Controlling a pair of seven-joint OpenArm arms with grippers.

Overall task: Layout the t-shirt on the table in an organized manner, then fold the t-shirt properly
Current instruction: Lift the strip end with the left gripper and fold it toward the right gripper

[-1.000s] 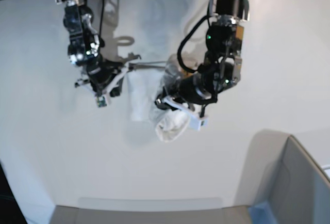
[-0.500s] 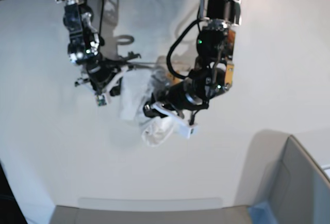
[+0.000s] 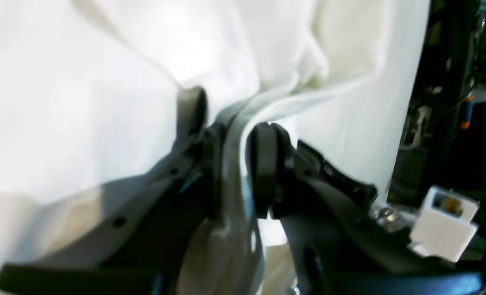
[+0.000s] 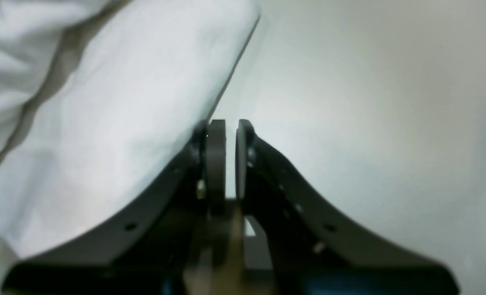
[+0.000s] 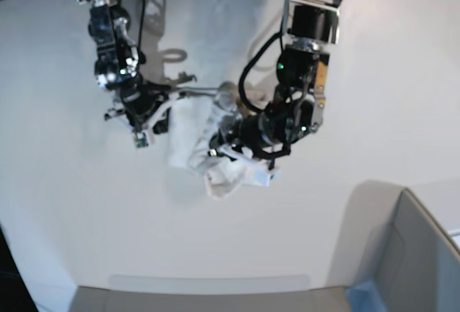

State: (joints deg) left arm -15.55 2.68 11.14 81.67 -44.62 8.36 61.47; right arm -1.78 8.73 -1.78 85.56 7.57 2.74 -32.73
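Left gripper [image 3: 234, 135] pinches a fold of the shirt [image 5: 198, 136]; right gripper [image 4: 225, 131] nearly closed, empty beside the shirt's edge.

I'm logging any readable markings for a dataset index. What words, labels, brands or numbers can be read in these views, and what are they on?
None can be read.
The t-shirt: only plain white cloth shows; no print or tag is in view.
The table: bare white, no markings.
Left hand and right hand: black fingers, no lettering.
Small white block beside the left hand: no legible text.
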